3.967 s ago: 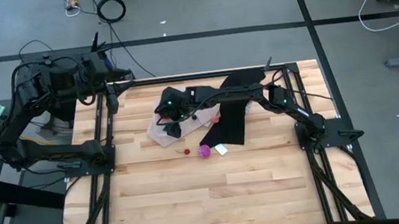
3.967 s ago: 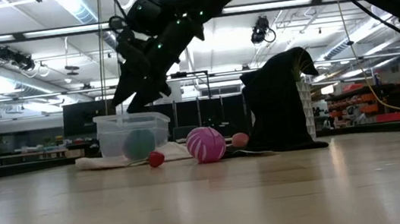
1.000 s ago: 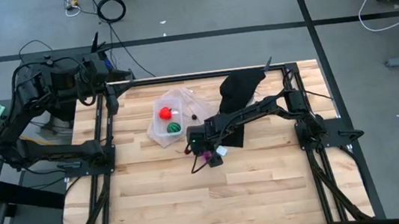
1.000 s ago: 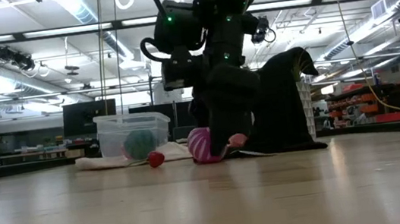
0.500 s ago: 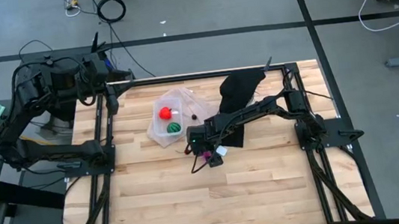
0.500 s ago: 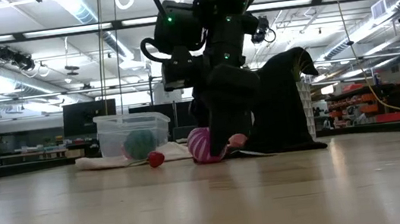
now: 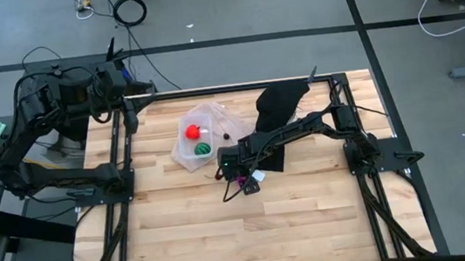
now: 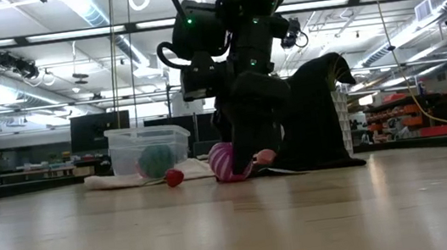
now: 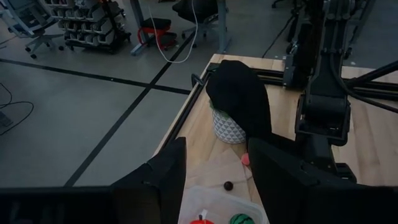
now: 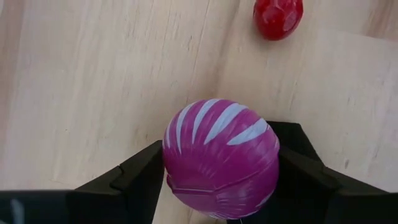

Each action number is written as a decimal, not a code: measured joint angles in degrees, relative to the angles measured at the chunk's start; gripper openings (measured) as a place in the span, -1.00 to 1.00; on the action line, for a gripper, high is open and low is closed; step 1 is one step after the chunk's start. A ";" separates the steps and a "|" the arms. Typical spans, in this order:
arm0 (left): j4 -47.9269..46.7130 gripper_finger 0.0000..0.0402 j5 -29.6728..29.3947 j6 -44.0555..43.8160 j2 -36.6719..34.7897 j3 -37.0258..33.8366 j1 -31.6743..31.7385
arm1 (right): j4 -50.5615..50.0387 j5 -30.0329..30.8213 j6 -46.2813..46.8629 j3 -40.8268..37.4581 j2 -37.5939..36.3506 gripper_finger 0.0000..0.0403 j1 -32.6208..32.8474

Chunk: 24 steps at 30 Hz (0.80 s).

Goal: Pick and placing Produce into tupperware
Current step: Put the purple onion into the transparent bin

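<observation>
The magenta-purple striped fruit (image 10: pixel 221 158) lies on the table's middle and shows in the low view (image 8: pixel 226 161). My right gripper (image 7: pixel 238 181) stands over it, pointing down, shut on it. The clear tupperware (image 7: pixel 200 134) sits to its far left and holds the red ball-like fruit (image 7: pixel 191 132) and the green striped fruit (image 7: pixel 204 149). A tiny dark red piece (image 10: pixel 278 15) lies on the wood beside the gripper. Another dark piece (image 9: pixel 228 185) lies right of the tupperware. My left gripper (image 9: pixel 214 180) is open and empty at the table's far left corner. My right gripper pinches the magenta fruit between its two fingers, one finger (image 10: pixel 140 177) on each of its opposite sides (image 10: pixel 174 155). The fingers come from above, pointing down. The fruit's underside rests on the table (image 8: pixel 229 180).
A black cloth (image 7: pixel 277 117) drapes over a patterned cup (image 9: pixel 229 127) at the far middle. A small white scrap (image 7: pixel 258 175) lies right of the gripper. A thin pale cloth lies under the tupperware. A small pink piece (image 8: pixel 268 155) lies by the cloth.
</observation>
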 joint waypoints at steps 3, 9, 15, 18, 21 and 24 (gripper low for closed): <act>0.00 -0.09 0.00 0.02 0.00 0.00 -0.02 | -0.09 0.02 -0.26 0.00 -0.48 0.28 0.00; -0.02 -0.11 0.00 0.04 0.13 0.00 -0.02 | -1.24 0.03 -0.57 2.85 -2.02 0.28 -0.02; -0.17 -0.09 -0.02 0.03 0.11 0.00 0.01 | -2.11 0.97 -1.15 10.37 -2.40 0.28 -0.02; -0.50 -0.10 -0.04 0.02 0.11 0.00 0.00 | -1.49 4.24 -3.84 15.22 -2.45 0.28 -0.21; -0.94 -0.11 -0.01 0.02 0.11 0.00 0.00 | 0.97 5.40 -5.10 18.57 -2.51 0.28 -1.54; -1.01 -0.10 -0.01 0.04 0.11 0.00 -0.02 | 3.34 5.46 -4.66 20.34 -2.36 0.27 -4.16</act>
